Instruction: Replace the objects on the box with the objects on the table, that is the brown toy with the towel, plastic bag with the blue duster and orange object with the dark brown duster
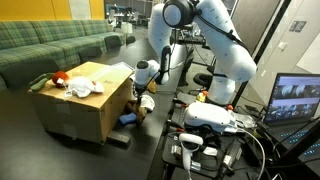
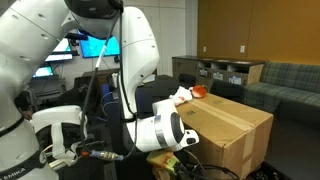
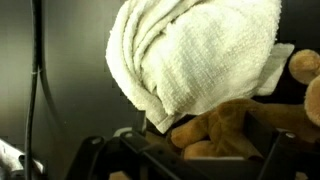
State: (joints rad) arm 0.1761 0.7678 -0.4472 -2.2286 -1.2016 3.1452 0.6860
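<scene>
1. Towel (image 3: 195, 60): cream-white terry cloth, bunched into a rounded, folded heap; it lies low beside the box, off its top, overlapping and touching the brown toy
2. Brown toy (image 3: 222, 128): tan plush, lumpy, partly hidden by the towel
3. Gripper (image 1: 145, 90): hangs low next to the side wall of the box, jaws spread wide; in the wrist view the toy and towel sit between them, contact cannot be told
4. Box (image 1: 75, 115): large tan carton; its flat top carries a white plastic bag (image 1: 82, 88) and the orange object (image 1: 58, 77), near each other
5. Blue duster (image 1: 128, 120) and dark brown duster (image 1: 118, 140): low at the foot of the box, right next to each other
</scene>
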